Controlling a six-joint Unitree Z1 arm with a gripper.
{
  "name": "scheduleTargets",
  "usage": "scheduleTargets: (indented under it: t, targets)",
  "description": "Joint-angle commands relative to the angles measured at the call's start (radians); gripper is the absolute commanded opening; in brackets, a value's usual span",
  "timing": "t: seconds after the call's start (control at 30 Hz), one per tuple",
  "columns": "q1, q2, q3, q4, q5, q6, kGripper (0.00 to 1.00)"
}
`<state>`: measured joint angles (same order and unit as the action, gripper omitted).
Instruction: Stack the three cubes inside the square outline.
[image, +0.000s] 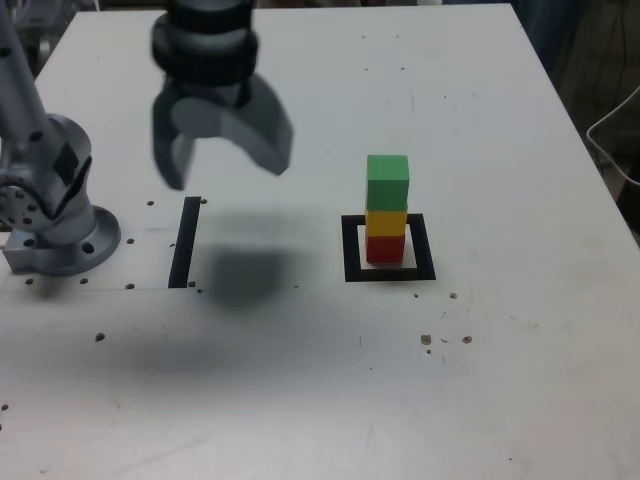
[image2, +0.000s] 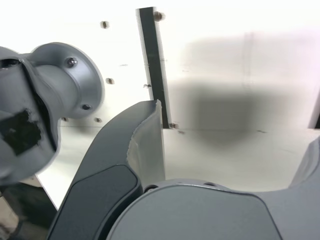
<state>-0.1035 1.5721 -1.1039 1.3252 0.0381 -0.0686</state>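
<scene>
Green cube (image: 387, 180) tops yellow (image: 386, 221) and red (image: 385, 247), stacked inside the outline (image: 390, 272) mid-tabletop, as the task wants. The tool (image: 222, 140), jaws apart and empty, hangs well clear near the strip (image: 184, 243).

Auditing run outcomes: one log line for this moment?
stack: green cube / yellow cube / red cube | in square outline | gripper: open, empty

Three small matte cubes stand in view: one green cube (image: 387, 180), one yellow cube (image: 386, 220) and one red cube (image: 385, 247). There is one thick black square outline (image: 351, 248) and one straight black strip (image: 184, 242). One grey pincer (image: 222, 150) hangs over one white table (image: 320, 400).
</scene>
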Motion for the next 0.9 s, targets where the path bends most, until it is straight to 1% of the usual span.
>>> scheduleTargets:
  t: [0.0,0.2,0.37,0.63,0.87]
  targets:
    - [0.001,-0.018,0.056,-0.035,-0.003,0.002,1.0]
    - [0.003,-0.046,0.183,-0.108,-0.008,-0.001,1.0]
    - [0.009,-0.069,0.277,-0.17,-0.003,-0.003,1.0]
    - [0.01,-0.098,0.343,-0.208,0.002,-0.02,1.0]
    - [0.01,-0.125,0.358,-0.239,0.007,-0.026,1.0]
